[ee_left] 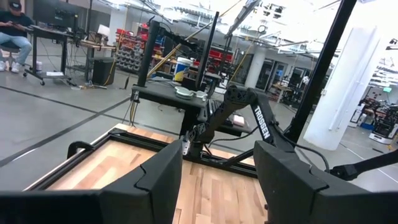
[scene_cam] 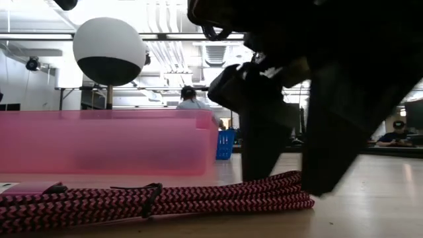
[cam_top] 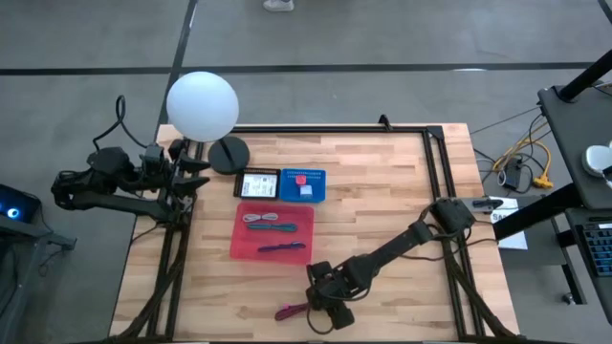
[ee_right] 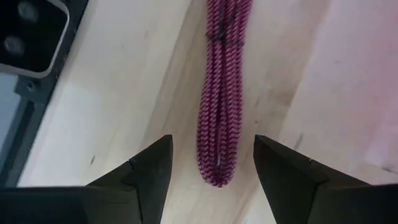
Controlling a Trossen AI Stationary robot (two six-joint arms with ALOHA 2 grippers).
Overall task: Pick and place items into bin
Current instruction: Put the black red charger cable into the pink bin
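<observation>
A coiled magenta cord (cam_top: 290,311) lies flat on the wooden table near its front edge; it also shows in the low view (scene_cam: 165,198). My right gripper (cam_top: 320,294) is low over the cord's right end (ee_right: 216,168). It is open, with one finger on each side of that end and a gap to the cord on both sides. A pink bin (cam_top: 273,232) holds a teal cord (cam_top: 271,225) and a purple cord (cam_top: 282,248). My left gripper (ee_left: 217,180) is open and empty, raised at the table's far left (cam_top: 196,172).
A small blue bin (cam_top: 304,184) holding a tiny pink cube and a whitish block stands behind the pink bin, next to a black-framed box (cam_top: 257,183). A white globe lamp (cam_top: 202,103) stands at the far left. A black frame (cam_top: 435,191) borders the table.
</observation>
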